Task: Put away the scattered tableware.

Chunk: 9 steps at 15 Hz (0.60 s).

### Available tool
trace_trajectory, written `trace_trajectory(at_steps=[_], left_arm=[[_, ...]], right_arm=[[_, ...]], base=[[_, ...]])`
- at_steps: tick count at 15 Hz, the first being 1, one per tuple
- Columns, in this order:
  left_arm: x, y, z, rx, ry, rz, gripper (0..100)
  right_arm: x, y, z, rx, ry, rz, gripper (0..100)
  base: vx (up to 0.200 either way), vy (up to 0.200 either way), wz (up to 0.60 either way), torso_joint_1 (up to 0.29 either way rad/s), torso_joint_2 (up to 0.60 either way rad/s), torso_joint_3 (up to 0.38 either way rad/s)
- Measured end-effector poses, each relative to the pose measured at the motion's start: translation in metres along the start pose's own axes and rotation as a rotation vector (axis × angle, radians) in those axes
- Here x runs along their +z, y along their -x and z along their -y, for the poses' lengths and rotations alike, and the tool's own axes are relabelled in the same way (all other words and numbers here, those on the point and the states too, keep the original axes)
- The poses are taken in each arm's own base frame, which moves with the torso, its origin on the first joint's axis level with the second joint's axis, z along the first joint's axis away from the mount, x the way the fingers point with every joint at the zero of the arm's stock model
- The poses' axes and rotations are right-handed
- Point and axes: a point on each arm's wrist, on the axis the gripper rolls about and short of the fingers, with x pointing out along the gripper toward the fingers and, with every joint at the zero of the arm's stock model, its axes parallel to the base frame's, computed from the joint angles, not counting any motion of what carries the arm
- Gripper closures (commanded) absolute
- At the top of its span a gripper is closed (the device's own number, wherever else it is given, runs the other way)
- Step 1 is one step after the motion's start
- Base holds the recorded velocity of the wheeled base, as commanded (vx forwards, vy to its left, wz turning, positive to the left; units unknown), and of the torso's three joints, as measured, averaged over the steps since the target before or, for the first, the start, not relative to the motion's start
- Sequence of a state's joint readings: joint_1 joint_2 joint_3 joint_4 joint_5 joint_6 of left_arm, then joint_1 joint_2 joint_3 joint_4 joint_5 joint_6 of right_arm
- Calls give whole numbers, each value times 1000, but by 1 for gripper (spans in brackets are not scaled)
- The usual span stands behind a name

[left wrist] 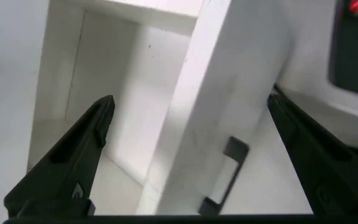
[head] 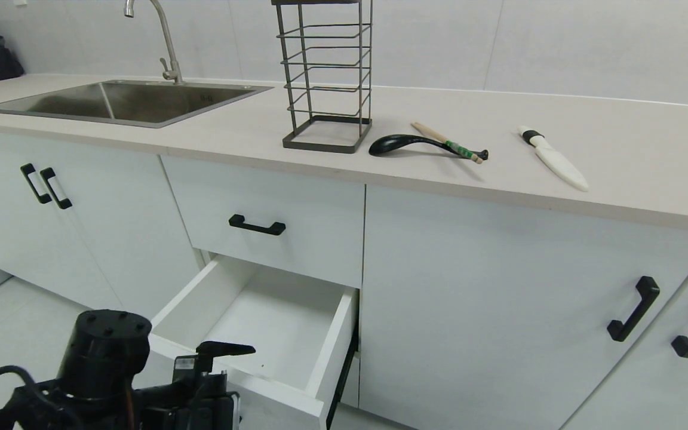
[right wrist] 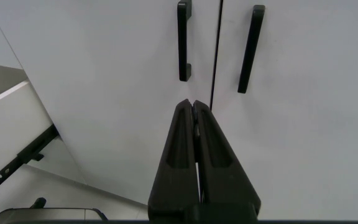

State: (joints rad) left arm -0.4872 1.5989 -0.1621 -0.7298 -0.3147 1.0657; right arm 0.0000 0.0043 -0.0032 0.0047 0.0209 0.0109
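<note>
Your left gripper [left wrist: 191, 102] gapes wide astride the open drawer's [head: 333, 340] front edge. Your right gripper [right wrist: 193, 107] is clenched, empty, facing doors [right wrist: 104, 74].

Kitchen: sink [head: 141, 98], faucet [head: 171, 73], countertop [head: 619, 149].

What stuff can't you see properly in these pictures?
- Head view: the wire rack has its top cut off by the picture's upper edge.
- Head view: the chopsticks cross the black spoon and look too small to count.
- Left wrist view: the drawer handle is blurred and cut off by the lower edge.
- Right wrist view: the shut right gripper covers part of the cabinet door behind it.
</note>
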Motion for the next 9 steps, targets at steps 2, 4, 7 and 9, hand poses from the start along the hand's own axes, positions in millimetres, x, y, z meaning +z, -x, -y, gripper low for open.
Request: trace_trajectory(at_steps=[2,4,7,9], left_arm=[[5,15,6,28,150,34,0],[13,26,2,75,455,96,0],[21,43,-13,168,822,208,0],[17,54,-20,237,951,248,0]], right_arm=[[0,0,0,0,0,0,100],[0,0,0,0,0,0,100],[0,0,0,0,0,0,100],[0,0,0,0,0,0,100]], base=[[0,0,0,0,0,0],[0,0,0,0,0,0],[0,0,0,0,0,0],[0,0,0,0,0,0]])
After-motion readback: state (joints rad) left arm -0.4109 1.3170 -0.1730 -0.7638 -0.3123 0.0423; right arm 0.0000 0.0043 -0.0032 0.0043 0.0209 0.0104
